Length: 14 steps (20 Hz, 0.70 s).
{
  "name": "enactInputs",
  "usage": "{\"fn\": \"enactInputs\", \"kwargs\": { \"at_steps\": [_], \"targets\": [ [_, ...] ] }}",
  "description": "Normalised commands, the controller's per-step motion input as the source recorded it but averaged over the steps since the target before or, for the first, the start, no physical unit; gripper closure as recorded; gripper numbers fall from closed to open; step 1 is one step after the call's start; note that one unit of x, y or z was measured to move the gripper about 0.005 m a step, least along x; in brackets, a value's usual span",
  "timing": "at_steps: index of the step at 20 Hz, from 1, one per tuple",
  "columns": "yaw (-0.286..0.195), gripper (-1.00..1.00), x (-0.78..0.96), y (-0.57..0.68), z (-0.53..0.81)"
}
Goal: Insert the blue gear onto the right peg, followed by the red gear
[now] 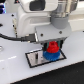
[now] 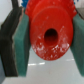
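My gripper (image 2: pixel 44 40) is clamped on the small bright-red plastic gear (image 2: pixel 50 34), green pads (image 2: pixel 22 47) pressing both sides. It sits over the wide blue toothed gear (image 1: pixel 51 56) on the black-framed pale plate (image 1: pixel 34 58).

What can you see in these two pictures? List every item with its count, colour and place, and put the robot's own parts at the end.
red gear: one, bright red, held between the gripper fingers just above the blue gear; the wrist view shows its centre hole.
blue gear: one, bright blue, lying on the plate under the red gear.
plate: one, pale with a black frame, lying on the table below the gripper.
table: one, white, under everything.
cable: one, black, running from the exterior view's left to the gripper.
right peg: not visible, hidden by the gears.
arm: one, white, above the plate.
gripper: one, shut on the red gear, with teal pads on either side.
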Motion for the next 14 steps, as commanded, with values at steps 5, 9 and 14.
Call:
{"fn": "enactInputs", "kwargs": {
  "at_steps": [5, 9, 14],
  "targets": [
    [0.000, 1.00, 0.19, -0.02, 0.06],
    [0.000, 1.00, 0.29, -0.03, 0.06],
    [0.000, 1.00, 0.25, -0.06, -0.05]
  ]
}}
